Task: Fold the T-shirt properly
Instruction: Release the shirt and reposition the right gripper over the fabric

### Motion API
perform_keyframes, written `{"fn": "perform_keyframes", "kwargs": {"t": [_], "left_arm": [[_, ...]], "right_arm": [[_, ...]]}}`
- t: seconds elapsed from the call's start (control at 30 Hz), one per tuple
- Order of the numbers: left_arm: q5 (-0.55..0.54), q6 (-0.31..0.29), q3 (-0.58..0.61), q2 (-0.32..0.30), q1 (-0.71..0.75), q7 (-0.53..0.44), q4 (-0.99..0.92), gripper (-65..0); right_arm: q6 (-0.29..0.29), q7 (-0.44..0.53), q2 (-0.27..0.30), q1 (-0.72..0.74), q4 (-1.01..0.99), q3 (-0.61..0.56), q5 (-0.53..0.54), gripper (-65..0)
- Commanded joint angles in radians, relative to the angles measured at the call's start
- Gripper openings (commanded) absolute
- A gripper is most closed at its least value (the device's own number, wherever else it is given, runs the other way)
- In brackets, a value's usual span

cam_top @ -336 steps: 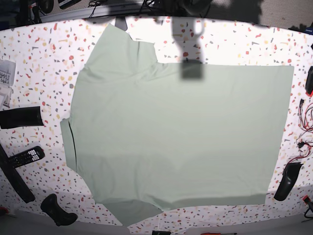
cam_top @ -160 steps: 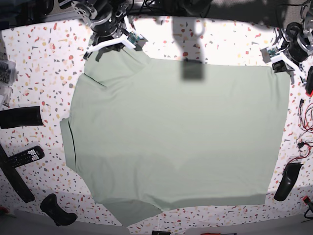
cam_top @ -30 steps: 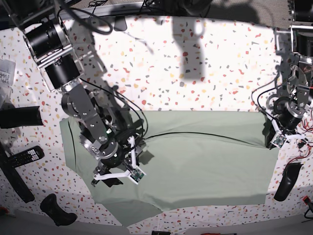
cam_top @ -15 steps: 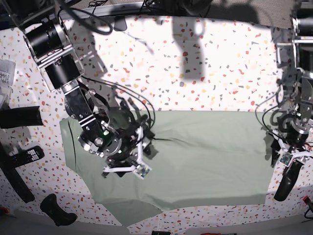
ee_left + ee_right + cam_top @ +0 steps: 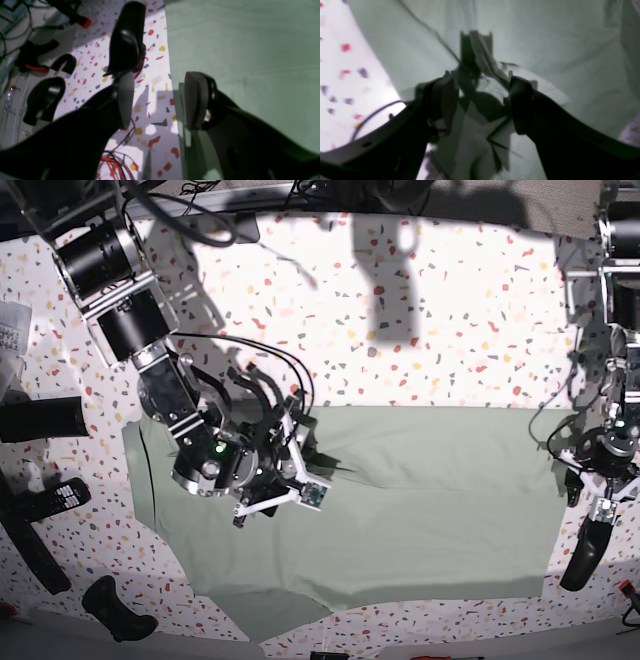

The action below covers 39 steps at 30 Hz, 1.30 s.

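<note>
The pale sage-green T-shirt (image 5: 430, 490) lies folded in half on the speckled table, its folded edge running across the middle. My right gripper (image 5: 285, 498) hovers over the shirt's left part. In the right wrist view this gripper (image 5: 481, 105) is open, with a small raised crease of the shirt (image 5: 545, 37) below and between its fingers. My left gripper (image 5: 601, 492) is at the shirt's right edge. In the left wrist view it (image 5: 160, 100) is open and empty, one finger over the shirt (image 5: 250, 50) and one over bare table.
A black curved part (image 5: 588, 552) lies just right of the shirt, close to my left gripper, also in the left wrist view (image 5: 127, 40). Red wires (image 5: 120, 160) lie there too. At the left are a remote (image 5: 55, 500), a black cylinder (image 5: 40, 420) and a black handle (image 5: 115, 610).
My right gripper has moved down and to the right over the shirt. My left gripper has moved down and outward past the shirt's right edge. The fabric near the right gripper now has a small raised crease.
</note>
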Motion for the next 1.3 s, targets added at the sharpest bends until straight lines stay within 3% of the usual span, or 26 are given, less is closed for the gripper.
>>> {"fn": "perform_keyframes", "kwargs": {"t": [0.0,0.13,0.27,0.37,0.57,0.7,0.77,0.83,0.97,1.17,1.27], "left_arm": [[-0.009,0.011,-0.006,-0.017,-0.030,-0.022,0.020,-35.5],[-0.011,-0.003,-0.006,-0.017,-0.030,0.036,0.020,-35.5],[-0.040,-0.003,-0.006,-0.017,-0.030,0.055,0.020,-35.5],[-0.063,-0.003,-0.006,-0.017,-0.031,0.048,0.020,-35.5],[-0.063,-0.003,-0.006,-0.017,-0.030,0.048,0.020,-35.5],[-0.063,-0.003,-0.006,-0.017,-0.030,0.048,0.020,-35.5],[-0.063,-0.003,-0.006,-0.017,-0.030,0.048,0.020,-35.5],[-0.063,-0.003,-0.006,-0.017,-0.030,0.049,0.020,-35.5],[-0.061,-0.003,-0.006,-0.017,-0.030,0.052,0.020,-35.5],[-0.074,-0.003,-0.006,-0.017,-0.030,0.056,0.020,-35.5],[-0.192,-0.003,-0.006,-0.017,-0.030,0.103,0.020,-35.5]], "right_arm": [[-0.005,0.016,0.001,0.033,0.014,0.007,0.004,-32.4],[-0.005,0.042,0.023,0.033,-0.014,0.007,-0.003,-32.4],[-0.005,0.131,0.025,0.033,-0.080,0.007,-0.089,-32.4],[-0.052,0.215,0.011,0.033,-0.121,0.007,-0.160,-32.4],[-0.232,0.270,-0.042,0.071,-0.149,0.007,-0.225,-32.4],[-0.447,0.287,-0.101,0.124,-0.153,0.007,-0.226,-32.4],[-0.501,0.285,-0.136,0.146,-0.163,0.007,-0.253,-32.4],[-0.505,0.259,-0.164,0.159,-0.167,0.007,-0.285,-32.4],[-0.504,0.160,-0.196,0.163,-0.167,0.007,-0.250,-32.4],[-0.501,0.069,-0.177,0.163,-0.164,0.008,-0.024,-32.4],[-0.502,0.068,-0.152,0.156,-0.164,0.008,0.110,-32.4]]}}
